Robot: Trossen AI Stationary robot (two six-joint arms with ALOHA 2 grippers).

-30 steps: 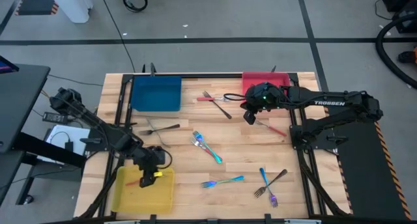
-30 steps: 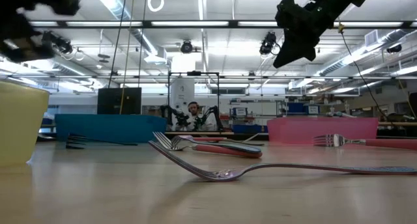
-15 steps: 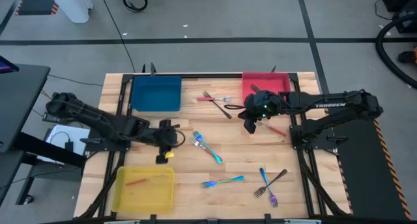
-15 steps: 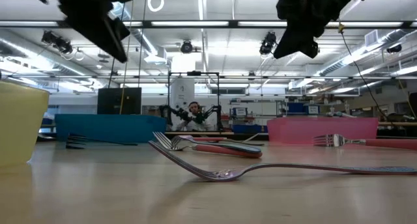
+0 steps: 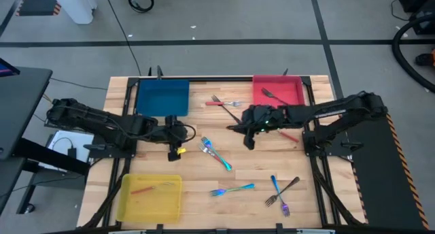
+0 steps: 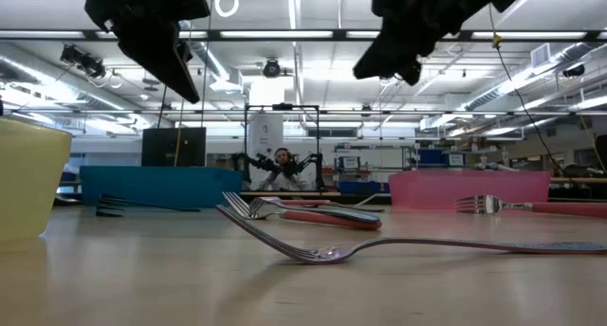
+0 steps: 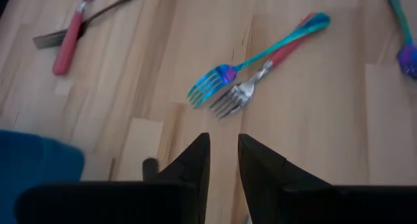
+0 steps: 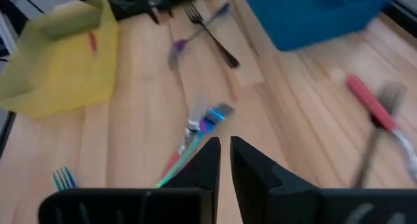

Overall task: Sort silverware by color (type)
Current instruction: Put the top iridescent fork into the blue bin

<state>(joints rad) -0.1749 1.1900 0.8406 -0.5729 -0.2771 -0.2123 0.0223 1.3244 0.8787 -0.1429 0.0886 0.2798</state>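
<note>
At the counter's [image 5: 194, 193] left edge, the yellow tray [image 5: 151, 197] already holds a red-handled utensil [image 5: 141, 190]. Just above it, the left pincer [image 5: 174, 150] hangs over a dark fork and a silver utensil below the blue tray [image 5: 163, 98], fingers nearly together with only a narrow gap and nothing between them. Its wrist view looks straight at a crossed pair just ahead: an iridescent fork [image 7: 257, 58] lying on a red-handled fork [image 7: 257, 77].

Further right, that same pair sits mid-counter, between both arms. Two more crossed pieces, a red-handled one and a dark one [image 5: 226, 107], lie between the blue tray and the red tray [image 5: 279, 91], which holds a dark fork [image 5: 273, 96]. The right pincer [image 5: 249, 137] hovers just right of centre, fingers close together and empty; another red-handled piece [image 5: 285, 134] lies by that arm. Near the front edge lie an iridescent fork [image 5: 232, 190] and a small cluster of iridescent and dark forks [image 5: 282, 192].

Both arms seem to be between picks, converging on the central pair, so sorting looks early. The next move calls for opening the fingers and taking only one of the two overlapped forks; the top iridescent one is the cleaner grasp, and only one arm should go in.
</note>
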